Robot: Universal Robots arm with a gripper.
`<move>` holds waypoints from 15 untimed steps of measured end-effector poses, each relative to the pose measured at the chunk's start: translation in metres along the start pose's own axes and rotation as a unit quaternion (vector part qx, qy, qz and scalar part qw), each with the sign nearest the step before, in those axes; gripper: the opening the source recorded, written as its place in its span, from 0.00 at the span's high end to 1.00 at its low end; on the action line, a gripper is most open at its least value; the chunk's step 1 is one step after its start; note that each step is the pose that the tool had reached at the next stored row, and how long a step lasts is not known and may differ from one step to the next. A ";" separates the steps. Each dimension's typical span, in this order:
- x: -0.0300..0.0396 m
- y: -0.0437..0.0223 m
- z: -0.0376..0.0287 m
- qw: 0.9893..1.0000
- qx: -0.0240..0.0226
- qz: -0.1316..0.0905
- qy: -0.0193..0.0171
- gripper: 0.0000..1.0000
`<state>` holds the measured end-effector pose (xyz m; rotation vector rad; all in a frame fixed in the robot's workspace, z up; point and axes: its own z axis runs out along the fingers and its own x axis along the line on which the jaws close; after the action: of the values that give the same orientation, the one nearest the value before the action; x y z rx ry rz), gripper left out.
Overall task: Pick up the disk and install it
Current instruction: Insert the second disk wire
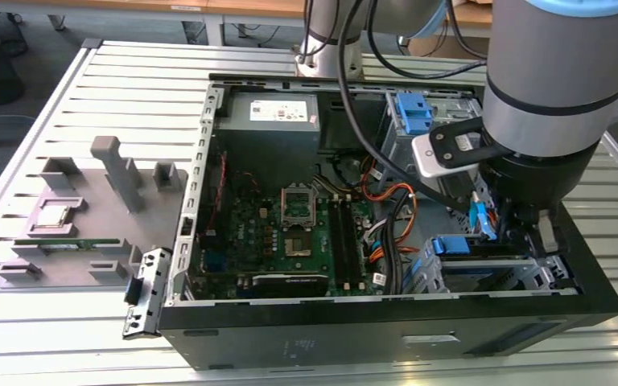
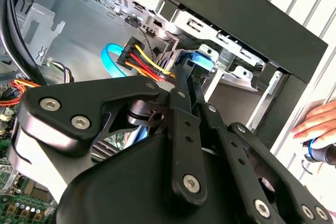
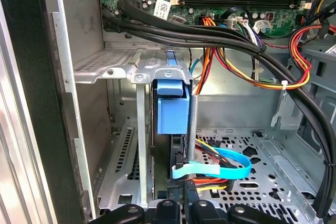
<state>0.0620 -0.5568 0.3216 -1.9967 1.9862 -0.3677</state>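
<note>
Disk (image 3: pixel 172 109) w/ blue rails in drive cage (image 3: pixel 113 66), end effector (image 2: pixel 186 74) grip state unclear, cables (image 3: pixel 220 163) crowding, hand (image 2: pixel 317 124) nearby.

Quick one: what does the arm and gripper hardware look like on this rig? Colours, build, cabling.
The arm is a thick grey cylinder with a black band and a light-blue ring at the top, with a black wrist section below it. A white-and-black box sits on its side. Black cables hang alongside the arm. The gripper is matte black linkage bars joined by silver screws and pivot pins.
</note>
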 end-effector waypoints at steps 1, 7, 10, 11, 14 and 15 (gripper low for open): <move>0.0000 0.0002 0.0006 1.000 0.000 0.000 0.000 0.84; 0.0000 0.0007 0.0016 1.000 0.000 0.000 0.000 0.84; 0.0001 0.0012 0.0030 1.000 0.000 0.000 0.000 0.84; 0.0001 0.0013 0.0030 1.000 0.000 0.000 0.000 0.84; 0.0001 0.0013 0.0031 1.000 0.000 0.000 0.000 0.84; 0.0001 0.0013 0.0031 1.000 0.000 0.000 0.000 0.84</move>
<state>0.0620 -0.5568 0.3182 -1.9967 1.9862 -0.3678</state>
